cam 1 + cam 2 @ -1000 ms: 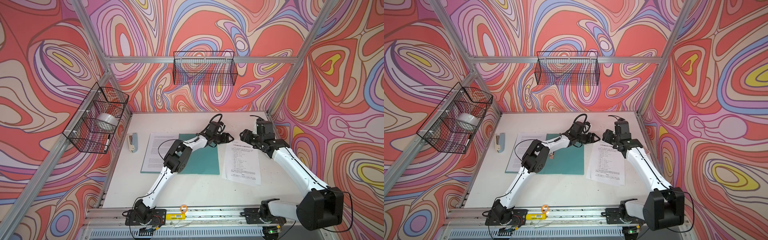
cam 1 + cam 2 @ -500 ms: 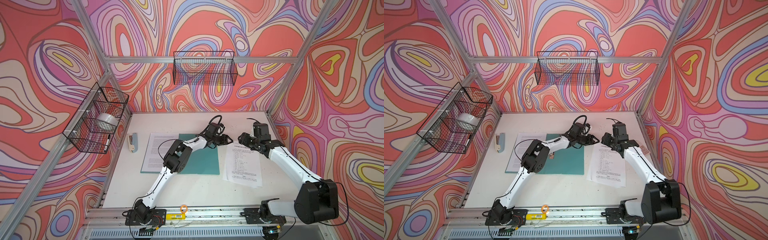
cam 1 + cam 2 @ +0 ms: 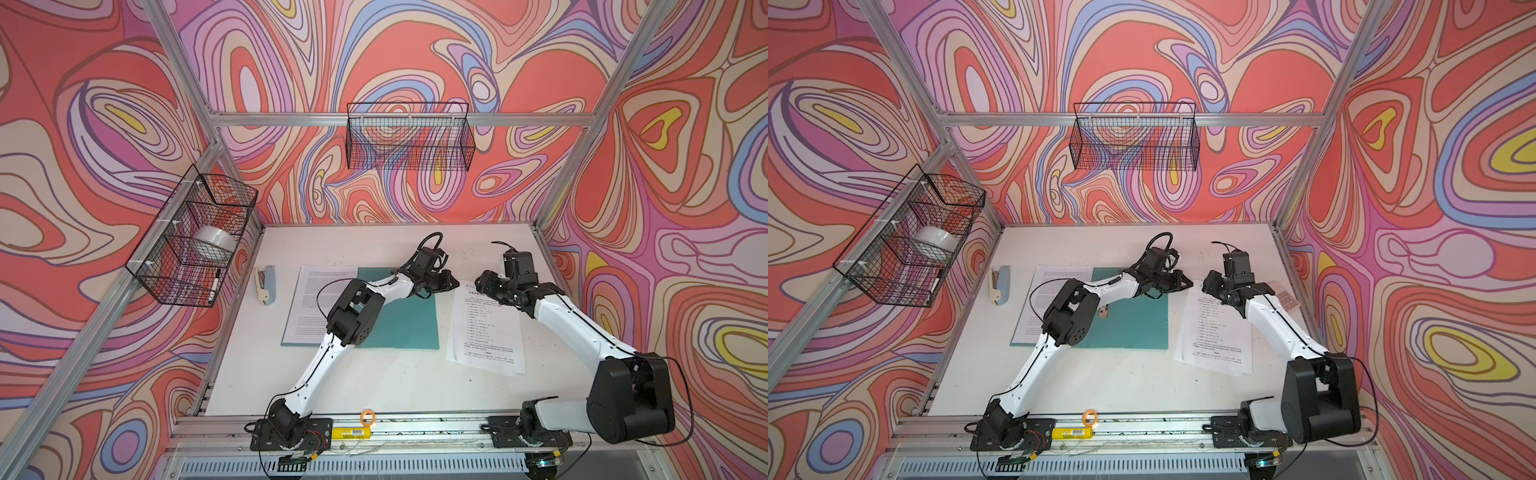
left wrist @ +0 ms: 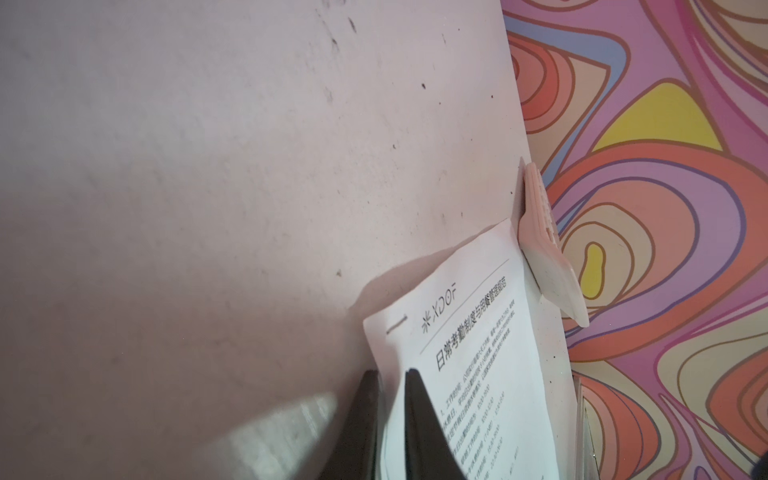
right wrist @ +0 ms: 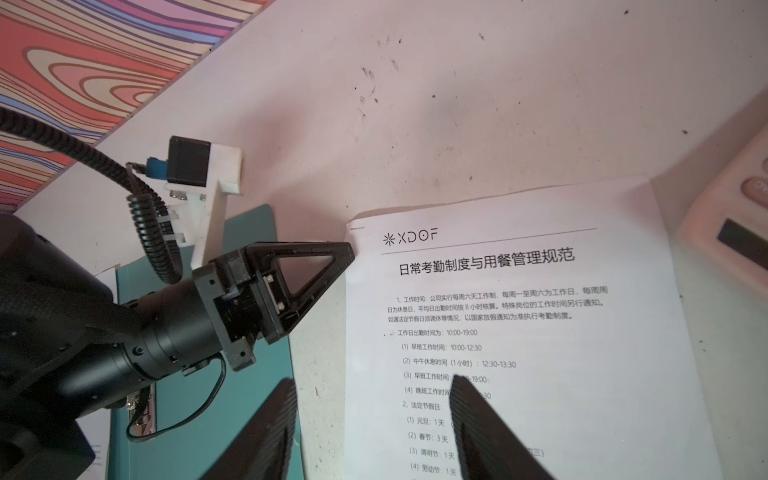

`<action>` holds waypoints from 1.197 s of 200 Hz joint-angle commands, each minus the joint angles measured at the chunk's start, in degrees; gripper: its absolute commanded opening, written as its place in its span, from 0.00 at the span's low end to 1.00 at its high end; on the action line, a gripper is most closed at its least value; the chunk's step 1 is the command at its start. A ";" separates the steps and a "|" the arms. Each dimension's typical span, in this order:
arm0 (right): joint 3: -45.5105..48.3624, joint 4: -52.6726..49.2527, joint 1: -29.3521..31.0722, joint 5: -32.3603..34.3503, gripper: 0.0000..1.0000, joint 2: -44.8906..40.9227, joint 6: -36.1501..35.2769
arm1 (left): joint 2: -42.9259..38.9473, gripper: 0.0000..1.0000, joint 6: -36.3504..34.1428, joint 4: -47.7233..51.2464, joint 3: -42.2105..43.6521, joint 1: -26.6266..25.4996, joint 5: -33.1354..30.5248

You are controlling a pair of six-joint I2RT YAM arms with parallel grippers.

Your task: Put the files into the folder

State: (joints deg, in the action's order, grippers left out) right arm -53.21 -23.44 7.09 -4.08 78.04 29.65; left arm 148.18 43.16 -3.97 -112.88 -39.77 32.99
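Files [image 3: 486, 328], stapled white pages headed with large print, are lying flat on the surface [image 3: 374, 382] at 3 o'clock from the folder [image 3: 399, 324], with only a thin strip of surface showing between them. That folder is lying open. Its right half is showing bare teal, its left half is carrying another sheet [image 3: 320, 299] of dense text, and a small metal clip [image 3: 1102, 311] is sitting near the hinge.

Left tool [image 4: 390, 372] is reaching across the folder to the files' 11 o'clock corner. In the left wrist view its fingers are standing nearly together with the paper's edge between them, and that corner is riding slightly off the surface and casting a shadow.

Right tool [image 5: 370, 384] is hanging over the files' 10 o'clock edge with its fingers well apart, one above the print and one above the bare strip, gripping nothing.

Calculator [image 3: 1287, 299] is resting at 2 o'clock from the files, right against their far corner. Stapler [image 3: 266, 284] is lying at 9 o'clock from the folder, apart from it.
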 commanded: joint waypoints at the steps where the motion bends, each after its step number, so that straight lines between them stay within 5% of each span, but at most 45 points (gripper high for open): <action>1: 0.64 0.91 -0.28 0.12 0.62 -0.34 0.45 | 2.86 0.04 1.55 5.26 1.95 -0.35 -2.14; 45: 1.47 1.00 -0.21 -0.13 0.62 -1.90 1.04 | -2.27 0.00 3.76 -2.60 7.76 -0.44 -1.14; 91: 2.53 1.03 -0.28 -0.40 0.61 -4.23 1.61 | -16.68 0.00 2.26 -6.85 19.49 -0.66 -0.61; 153: 2.80 0.78 -0.55 -0.50 0.61 -4.74 2.11 | -37.73 0.00 -3.65 -1.97 36.15 -0.16 -3.70; 201: 2.31 0.42 -1.35 0.32 0.63 -1.99 0.83 | -39.69 0.00 -8.47 9.22 34.57 3.49 -5.57; 218: 2.80 1.31 -1.50 -0.34 0.63 -0.94 0.99 | -37.02 0.37 -8.50 11.58 32.56 3.00 -5.43; 239: 3.95 3.05 -1.50 -1.92 0.62 0.45 1.51 | -33.92 0.52 -7.12 10.55 31.74 1.69 -5.76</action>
State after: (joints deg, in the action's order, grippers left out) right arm -50.96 -22.24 5.93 -4.58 76.79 31.16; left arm 110.32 36.51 2.44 -79.31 -36.29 27.90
